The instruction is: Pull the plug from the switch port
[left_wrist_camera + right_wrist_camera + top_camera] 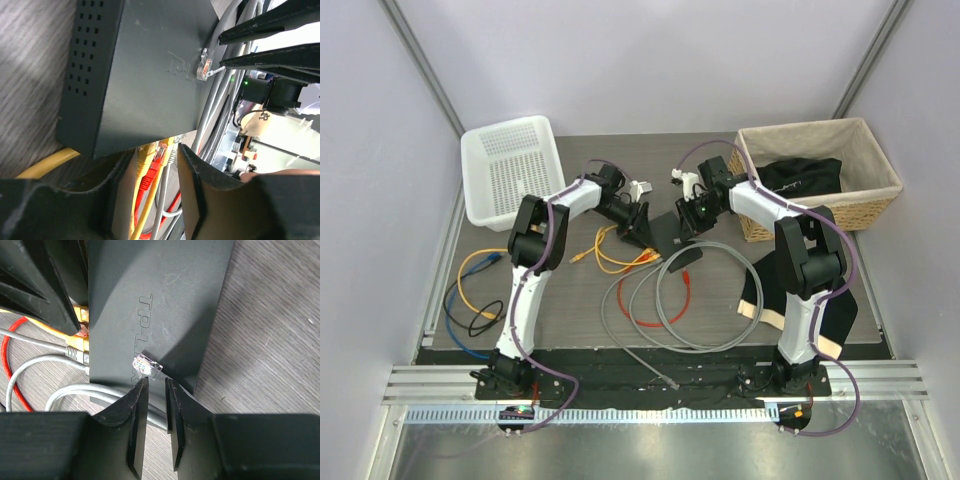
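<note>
The flat matte-black rectangular switch [160, 305] lies on the grey wood-grain tabletop [270, 340] between both claws. The left claw [145, 162] hangs half-open over yellow and red cables [74, 342] at its ports. The right claw [156, 382] has narrow jaws just behind a clear plug [147, 366] lying on the switch; I cannot tell whether they grip.

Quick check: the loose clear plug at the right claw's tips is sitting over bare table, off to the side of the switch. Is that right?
Not quite. The clear plug at the right claw tips is sitting over the black top of the switch, not off to its side. The right wrist view shows it.
</note>
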Controlling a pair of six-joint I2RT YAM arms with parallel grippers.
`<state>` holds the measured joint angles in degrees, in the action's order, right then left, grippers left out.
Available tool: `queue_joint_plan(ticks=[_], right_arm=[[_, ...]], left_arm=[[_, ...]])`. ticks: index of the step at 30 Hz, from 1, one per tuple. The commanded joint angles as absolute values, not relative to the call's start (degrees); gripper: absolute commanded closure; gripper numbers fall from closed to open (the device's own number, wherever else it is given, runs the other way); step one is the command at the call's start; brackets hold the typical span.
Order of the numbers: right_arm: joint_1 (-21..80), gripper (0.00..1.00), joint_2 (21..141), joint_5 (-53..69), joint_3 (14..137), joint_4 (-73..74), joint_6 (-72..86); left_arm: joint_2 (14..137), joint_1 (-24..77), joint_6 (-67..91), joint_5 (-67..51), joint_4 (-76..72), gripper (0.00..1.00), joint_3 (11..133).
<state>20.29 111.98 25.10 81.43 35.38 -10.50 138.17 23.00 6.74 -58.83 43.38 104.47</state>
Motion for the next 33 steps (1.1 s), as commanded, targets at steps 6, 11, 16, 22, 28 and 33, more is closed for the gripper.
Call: queue_joint_plan(ticks=[6,11,16,22,28,33], right_arm=[[21.0,0.71,112.8,24.7,79.2,35.7,-10.1],[21.1,0.71,112.9,24.4,79.2,35.6,-10.0],[21.2,0.70,112.4,23.6,79.7,35.8,-10.4],[21.0,0.71,110.3,29.2,86.1,34.9,-7.0],[21.9,0.71,113.5,29.4,88.2,33.5,-6.7],[22.1,0.71,117.2,24.4,88.2,33.4,-8.4]], left_arm=[[141.0,24.3,8.6,-59.3,39.3,0.73,105.3],[141.5,24.3,8.6,-59.9,39.0,0.89,105.7],[142.2,24.1,7.7,-59.9,40.3,1.00,107.4],[142.5,23.6,5.0,-59.6,42.9,1.00,108.5],[143.2,22.9,1.8,-59.5,46.7,1.00,110.1],[143.7,22.5,-1.4,-59.1,48.8,1.00,111.4]])
